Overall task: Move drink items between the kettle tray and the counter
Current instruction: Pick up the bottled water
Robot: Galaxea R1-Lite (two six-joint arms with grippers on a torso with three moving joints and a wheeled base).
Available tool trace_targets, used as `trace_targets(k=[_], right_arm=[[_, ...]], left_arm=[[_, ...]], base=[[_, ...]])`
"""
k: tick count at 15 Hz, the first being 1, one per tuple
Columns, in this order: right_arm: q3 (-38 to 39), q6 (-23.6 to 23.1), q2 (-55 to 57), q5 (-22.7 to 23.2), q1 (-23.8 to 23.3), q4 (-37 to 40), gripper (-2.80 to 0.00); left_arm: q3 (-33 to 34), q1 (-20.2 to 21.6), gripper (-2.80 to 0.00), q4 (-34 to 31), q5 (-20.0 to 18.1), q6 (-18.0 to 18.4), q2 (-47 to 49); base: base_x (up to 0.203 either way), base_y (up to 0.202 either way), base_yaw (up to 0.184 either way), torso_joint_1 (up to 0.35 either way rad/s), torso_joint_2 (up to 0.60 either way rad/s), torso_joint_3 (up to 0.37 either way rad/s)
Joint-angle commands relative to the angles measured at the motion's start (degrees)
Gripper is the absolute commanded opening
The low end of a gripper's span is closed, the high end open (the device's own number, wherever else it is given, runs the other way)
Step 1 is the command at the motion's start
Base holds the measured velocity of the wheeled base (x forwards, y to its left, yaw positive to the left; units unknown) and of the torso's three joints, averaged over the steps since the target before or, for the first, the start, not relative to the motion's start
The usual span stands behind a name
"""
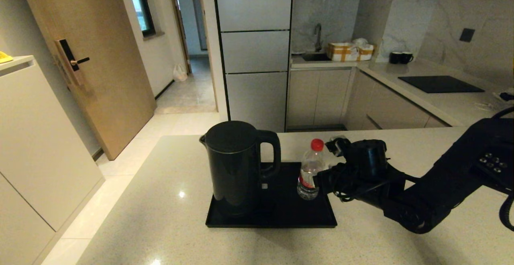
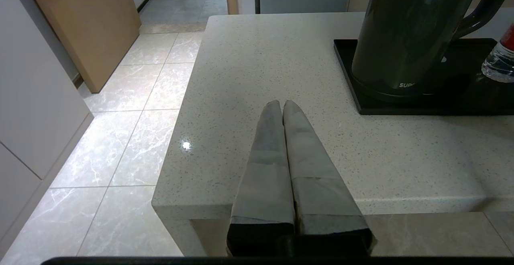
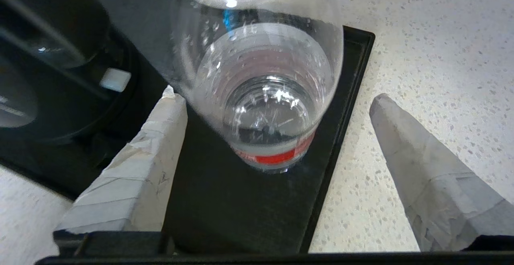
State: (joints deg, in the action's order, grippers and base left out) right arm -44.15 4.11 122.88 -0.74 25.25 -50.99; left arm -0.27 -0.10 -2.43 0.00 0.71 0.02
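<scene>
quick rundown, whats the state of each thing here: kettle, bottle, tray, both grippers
kettle: upright on its base on the tray, lid shut
water bottle: upright on the tray, red cap on, partly filled
kettle tray: flat on the counter
right gripper: open, fingers either side of the bottle
left gripper: shut, over the counter's edge

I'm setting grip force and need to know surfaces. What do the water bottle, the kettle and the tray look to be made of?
Water bottle: thin clear plastic, ribbed; the tray shows through it, red cap on top. Kettle: black, glossy shell with soft reflections, plastic or coated metal, cannot tell. Tray: matte black, low rim, probably plastic. The open right gripper straddles the bottle.
</scene>
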Motion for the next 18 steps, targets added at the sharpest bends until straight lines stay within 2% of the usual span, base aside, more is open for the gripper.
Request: trace_targets(k=[1,6,9,10,11,18], right_arm=[[-1.3,0.0,1.4,-0.4,0.1,-0.3,0.00],[-5.9,0.4,3.9,-2.6,0.6,-0.2,0.00],[-8.0,0.1,6.9,-7.4,1.0,-1.7,0.00],[-7.7,0.1,6.7,-7.4,1.1,-1.4,0.00],[-7.6,0.0,6.4,-7.4,1.1,-1.1,-2.80],[-7.2,1.6,4.2,-7.3,2.2,1.0,-2.80]], left_arm=[[-0.1,0.0,-2.80,0.0,0.0,0.0,0.0],[0.0,0.0,-2.80,0.0,0.0,0.0,0.0],[0.0,0.0,-2.80,0.0,0.0,0.0,0.0],[0.0,0.0,-2.80,0.0,-0.1,0.0,0.0],[0.0,0.0,-2.80,0.0,0.0,0.0,0.0],[0.0,0.0,-2.80,0.0,0.0,0.0,0.0]], base=[[0.000,0.000,0.000,0.000,0.00,0.000],[0.000,0.000,0.000,0.000,0.00,0.000],[0.000,0.000,0.000,0.000,0.00,0.000],[0.000,0.000,0.000,0.000,0.00,0.000],[0.000,0.000,0.000,0.000,0.00,0.000],[0.000,0.000,0.000,0.000,0.00,0.000]])
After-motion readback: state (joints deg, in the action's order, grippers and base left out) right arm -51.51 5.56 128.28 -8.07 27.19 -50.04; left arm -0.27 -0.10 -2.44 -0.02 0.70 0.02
